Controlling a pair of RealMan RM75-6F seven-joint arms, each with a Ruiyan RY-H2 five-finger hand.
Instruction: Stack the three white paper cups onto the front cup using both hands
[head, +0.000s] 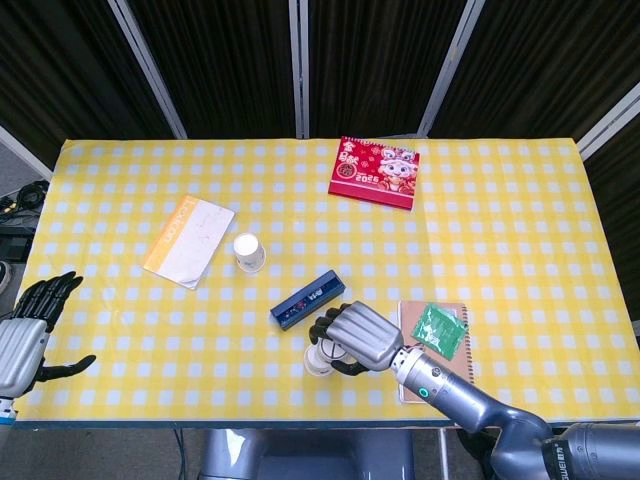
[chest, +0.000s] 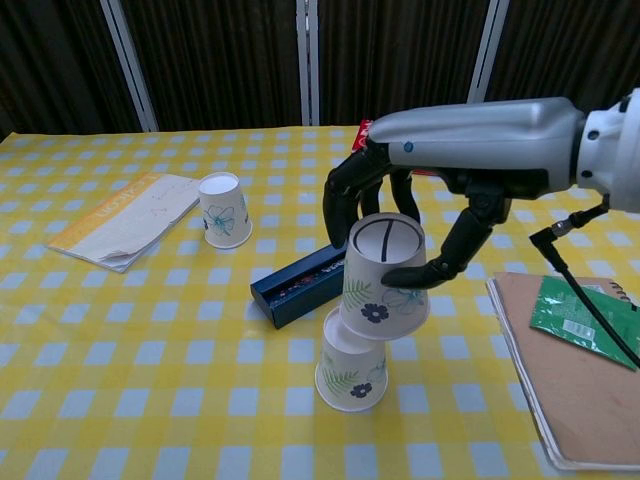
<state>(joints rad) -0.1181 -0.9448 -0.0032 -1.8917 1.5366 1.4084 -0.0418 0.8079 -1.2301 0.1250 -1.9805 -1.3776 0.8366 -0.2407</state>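
The right hand (chest: 400, 225) grips a white paper cup (chest: 383, 277) printed with blue flowers and green leaves, upside down and tilted, its rim over the base of the front cup (chest: 351, 371) near the counter's (head: 520, 240) front edge. A third cup (chest: 223, 209) stands upside down towards the left, beside a booklet (head: 188, 240). The chest view shows a dark line across the held cup's base; the head view alone shows the left hand (head: 30, 330), fingers apart and empty, off the counter's front-left corner. The red desk calendar near the back edge reads "2025".
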